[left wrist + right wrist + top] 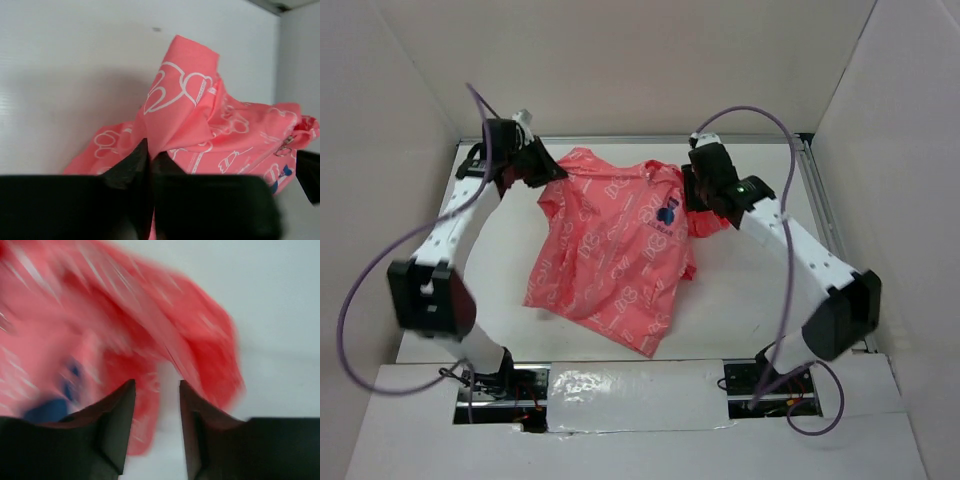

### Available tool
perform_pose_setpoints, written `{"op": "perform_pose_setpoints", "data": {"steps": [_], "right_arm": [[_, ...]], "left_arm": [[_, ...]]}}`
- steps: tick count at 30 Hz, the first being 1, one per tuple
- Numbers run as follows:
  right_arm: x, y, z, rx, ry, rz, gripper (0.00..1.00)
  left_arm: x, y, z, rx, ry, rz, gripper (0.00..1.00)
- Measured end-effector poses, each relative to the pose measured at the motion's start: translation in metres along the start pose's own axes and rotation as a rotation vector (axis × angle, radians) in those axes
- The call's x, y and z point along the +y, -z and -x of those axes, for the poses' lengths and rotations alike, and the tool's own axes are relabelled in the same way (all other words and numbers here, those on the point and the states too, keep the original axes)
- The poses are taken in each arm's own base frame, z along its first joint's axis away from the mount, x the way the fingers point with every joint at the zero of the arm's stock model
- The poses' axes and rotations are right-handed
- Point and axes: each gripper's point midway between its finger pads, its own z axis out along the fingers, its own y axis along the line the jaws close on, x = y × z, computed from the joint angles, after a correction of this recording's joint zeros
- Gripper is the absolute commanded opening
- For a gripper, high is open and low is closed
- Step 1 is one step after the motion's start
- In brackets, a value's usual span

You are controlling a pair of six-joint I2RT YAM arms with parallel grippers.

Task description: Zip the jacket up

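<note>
The left gripper [150, 159] is clenched on a raised fold of the jacket [615, 250]. In the left wrist view its two dark fingers [131, 165] press together with no gap, and the coral-pink cloth with its white print rises in a peak straight out of the pinch. From above, this gripper sits at the jacket's far left corner, near the back of the counter [750, 300].

The right gripper [156, 402] is released, its fingers [120, 415] standing clearly apart with the pale counter showing through the gap between them. The right wrist view is blurred, so I cannot tell whether the fingertips touch the cloth just ahead of them. From above, it is at the jacket's far right edge, just beside the dark-blue emblem [667, 214].

The jacket is held up above the middle of the counter between the two arms. A small metal zipper pull [286, 145] shows near its right side in the left wrist view.
</note>
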Motion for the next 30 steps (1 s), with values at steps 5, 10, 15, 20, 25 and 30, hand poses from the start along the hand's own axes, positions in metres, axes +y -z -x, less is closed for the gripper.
{"op": "perform_pose_setpoints", "data": {"steps": [5,10,15,20,25,30], "right_arm": [[-0.034,-0.051,-0.054,0.196,-0.007,-0.116,1.0],[-0.043,-0.024,-0.06,0.135,-0.103,-0.029,1.0],[-0.074,-0.021,-0.048,0.078,-0.241,-0.019,1.0],[-0.053,-0.051,-0.095,0.204,-0.208,0.045,1.0],[-0.015,-0.055,-0.176,0.397,-0.137,0.131,1.0],[-0.003,-0.074,-0.201,0.476,-0.144,0.116,0.86]], "left_arm": [[0.102,-0.074,0.003,0.105,0.093,0.241,0.99],[0.103,-0.046,-0.005,0.088,0.092,0.264,0.99],[0.041,0.009,-0.041,0.037,-0.011,0.113,0.99],[0.01,0.024,-0.147,0.215,-0.089,-0.058,0.99],[0.042,0.035,-0.267,0.509,-0.056,-0.003,0.99],[0.054,0.041,-0.299,0.58,-0.011,0.056,0.99]]}}
